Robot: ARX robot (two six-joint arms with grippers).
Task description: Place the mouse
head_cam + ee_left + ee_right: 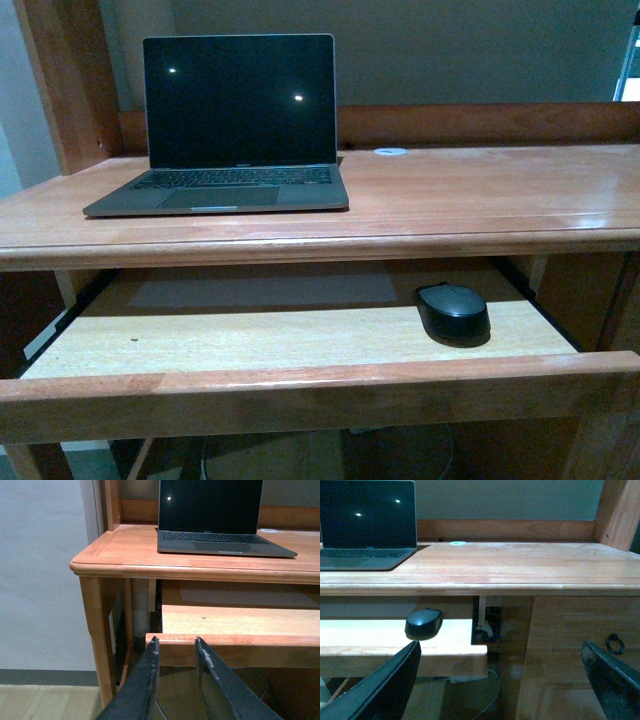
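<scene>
The black mouse (453, 311) lies on the right part of the pulled-out keyboard tray (250, 340), under the desk top. It also shows in the right wrist view (424, 623), beyond my right gripper. My right gripper (500, 652) is open and empty, low in front of the desk, near the tray's right end. My left gripper (176, 641) is partly open and empty, low in front of the tray's left front corner (150, 639). Neither arm shows in the front view.
A grey laptop (235, 125) stands open on the left of the wooden desk top (480, 190). A small white disc (390, 151) lies near the desk's back rail. A drawer front with a ring pull (615, 643) is to the right of the tray. Cables (490, 690) hang below.
</scene>
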